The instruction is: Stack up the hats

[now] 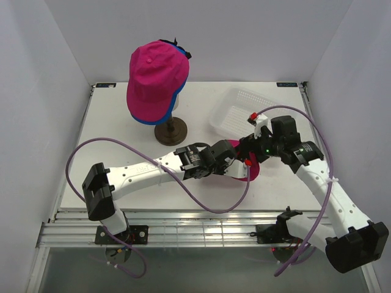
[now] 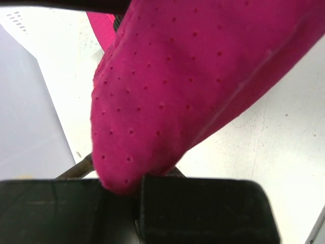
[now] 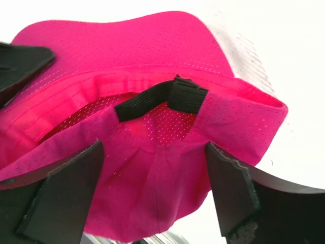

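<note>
Three caps in play, and two of them sit on the mannequin head [image 1: 173, 108] at the back of the table [image 1: 116, 134]. The top pink cap [image 1: 156, 70] is pulled over the blue cap [image 1: 145, 119], whose brim and edge peek out underneath. The head stands on its dark round stand [image 1: 171, 131], left of the white basket [image 1: 235, 101].

The third cap [image 1: 249, 172], pink too, is held up in the air over the middle of the table, in front of the basket, caught between both arms. The left gripper [image 2: 138, 195] is clamped hard on it. From its wrist camera the two black fingers [image 2: 203, 211] meet with a fold of dotted pink fabric squeezed between them, and the rest of the cap billows up over the white tabletop. The right gripper [image 3: 152, 147] faces it from the other side with its jaws spread wide. The cap's back end, with the black elastic strap [image 3: 162, 99] across the opening, lies between those two fingers, and I see no squeeze on the fabric there.

From above, the two grippers are nearly nose to nose, the pink cap bunched between and under them.
</note>
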Action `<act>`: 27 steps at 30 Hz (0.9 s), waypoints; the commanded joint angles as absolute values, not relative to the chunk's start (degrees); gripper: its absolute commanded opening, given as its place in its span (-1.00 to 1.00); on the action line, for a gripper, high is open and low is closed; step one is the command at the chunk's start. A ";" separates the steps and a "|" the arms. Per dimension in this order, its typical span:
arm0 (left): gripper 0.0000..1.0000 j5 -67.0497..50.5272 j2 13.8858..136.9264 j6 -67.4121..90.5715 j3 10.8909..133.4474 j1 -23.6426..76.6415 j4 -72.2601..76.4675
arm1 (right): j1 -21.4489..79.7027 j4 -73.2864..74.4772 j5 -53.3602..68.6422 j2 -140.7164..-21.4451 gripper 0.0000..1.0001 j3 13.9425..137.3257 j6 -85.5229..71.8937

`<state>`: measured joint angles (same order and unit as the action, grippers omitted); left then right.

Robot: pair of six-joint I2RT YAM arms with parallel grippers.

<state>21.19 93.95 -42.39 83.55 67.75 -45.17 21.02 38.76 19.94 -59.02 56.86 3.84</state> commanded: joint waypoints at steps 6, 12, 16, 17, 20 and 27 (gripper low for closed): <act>-1.00 20.74 90.53 -41.04 85.87 67.76 -44.65 | 20.92 28.39 8.89 -61.96 0.63 57.21 1.93; -1.00 20.13 90.35 -40.52 86.05 67.76 -45.00 | 20.92 28.56 9.67 -62.67 -0.29 56.16 1.32; -1.00 19.43 90.44 -39.90 85.61 66.98 -45.26 | 20.92 29.96 8.62 -59.68 -0.71 56.33 1.67; -1.00 18.99 90.53 -39.47 85.87 66.54 -45.44 | 20.92 30.49 6.87 -59.24 -0.79 56.60 1.67; -1.00 17.23 90.53 -37.88 86.13 64.69 -45.79 | 20.83 32.68 3.80 -57.84 -0.85 57.65 1.93; -1.00 11.08 89.74 -34.63 84.56 60.39 -47.46 | 20.39 35.07 -2.11 -52.05 -0.85 59.32 0.97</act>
